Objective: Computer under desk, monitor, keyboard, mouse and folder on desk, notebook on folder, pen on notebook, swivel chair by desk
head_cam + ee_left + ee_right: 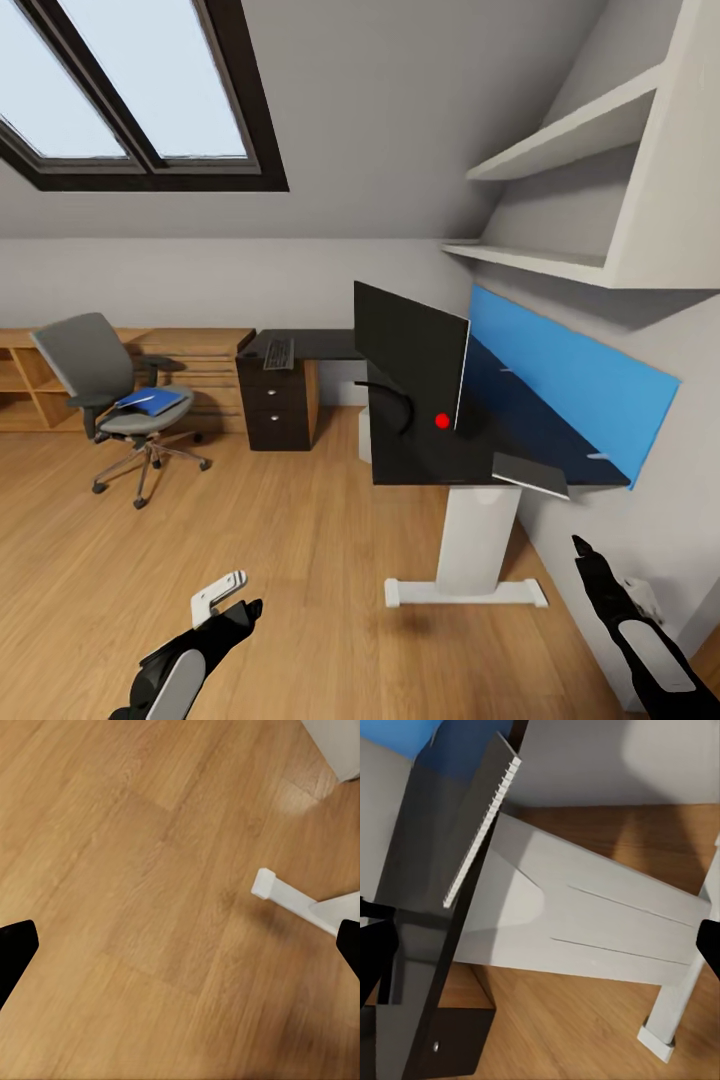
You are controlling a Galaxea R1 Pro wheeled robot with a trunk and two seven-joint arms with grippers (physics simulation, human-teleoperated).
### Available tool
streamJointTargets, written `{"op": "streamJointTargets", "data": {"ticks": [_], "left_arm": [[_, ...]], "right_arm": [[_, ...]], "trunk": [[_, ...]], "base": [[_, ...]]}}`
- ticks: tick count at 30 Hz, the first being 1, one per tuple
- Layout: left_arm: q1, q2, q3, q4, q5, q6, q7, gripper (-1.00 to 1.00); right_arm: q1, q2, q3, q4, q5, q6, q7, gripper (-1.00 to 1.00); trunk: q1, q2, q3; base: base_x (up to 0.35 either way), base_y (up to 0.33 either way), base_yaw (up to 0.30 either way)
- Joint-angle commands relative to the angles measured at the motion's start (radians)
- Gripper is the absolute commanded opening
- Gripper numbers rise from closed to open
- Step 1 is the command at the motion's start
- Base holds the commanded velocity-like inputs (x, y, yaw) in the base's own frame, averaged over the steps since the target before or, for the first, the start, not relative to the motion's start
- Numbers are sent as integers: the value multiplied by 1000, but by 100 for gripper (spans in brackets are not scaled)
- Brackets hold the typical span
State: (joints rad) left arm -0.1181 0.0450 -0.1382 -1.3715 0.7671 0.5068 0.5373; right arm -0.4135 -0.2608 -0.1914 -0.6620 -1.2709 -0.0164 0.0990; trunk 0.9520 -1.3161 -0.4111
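Head view: we see the desk (420,465) against the wall, the monitor (410,345) standing on it and a spiral notebook (530,473) overhanging its near edge. Off to the left of the desk, the swivel chair (105,390) carries the blue folder (150,402); the keyboard (279,353) lies on a drawer unit (275,400). Our left gripper (235,600) and right gripper (583,548) hang low with fingers parted, empty.
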Motion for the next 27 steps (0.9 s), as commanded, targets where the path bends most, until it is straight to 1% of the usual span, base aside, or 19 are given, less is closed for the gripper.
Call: {"op": "streamJointTargets", "data": {"ticks": [1, 6, 9, 10, 11, 12, 13, 16, 19, 27], "left_arm": [[-1, 1, -3, -1, 10, 0, 10, 100], [-1, 1, -4, -1, 11, 0, 10, 100], [-2, 1, -13, -1, 11, 1, 10, 100], [-2, 1, -22, -1, 11, 1, 10, 100], [-2, 1, -52, -1, 11, 1, 9, 100], [-2, 2, -61, -1, 11, 1, 8, 100], [-2, 3, -77, -1, 11, 0, 8, 100], [-2, 4, -100, -1, 11, 0, 8, 100], [-2, 4, -110, -1, 11, -1, 7, 100], [-2, 6, -116, 1, 10, -3, 7, 100]], "right_arm": [[-1, 0, 0, 1, -11, -2, 5, 100], [-1, 0, 0, 1, -19, -2, 5, 100], [-1, 0, 1, 1, -23, -1, 5, 100], [-1, 0, 1, 1, -24, -1, 5, 100], [-1, 0, 1, 1, -25, 0, 5, 100], [-1, 0, 1, 1, -25, 1, 5, 100], [-1, 0, 1, 1, -25, 1, 5, 100], [-1, 0, 1, 1, -25, 2, 5, 100], [-1, 0, 1, 1, -25, 2, 5, 100], [-1, 1, 1, 1, -25, 3, 5, 100]], "trunk": [[4, -8, -4], [23, -43, -20], [23, -43, -20], [23, -43, -20], [23, -43, -20], [23, -43, -20], [23, -43, -20], [23, -43, -20], [23, -43, -20], [23, -43, -20]], "base": [[0, 0, 0], [0, 0, 0], [0, 0, 0], [0, 0, 0], [0, 0, 0], [0, 0, 0], [0, 0, 0], [55, 0, 0], [202, 0, 0], [294, 0, 0]]}}
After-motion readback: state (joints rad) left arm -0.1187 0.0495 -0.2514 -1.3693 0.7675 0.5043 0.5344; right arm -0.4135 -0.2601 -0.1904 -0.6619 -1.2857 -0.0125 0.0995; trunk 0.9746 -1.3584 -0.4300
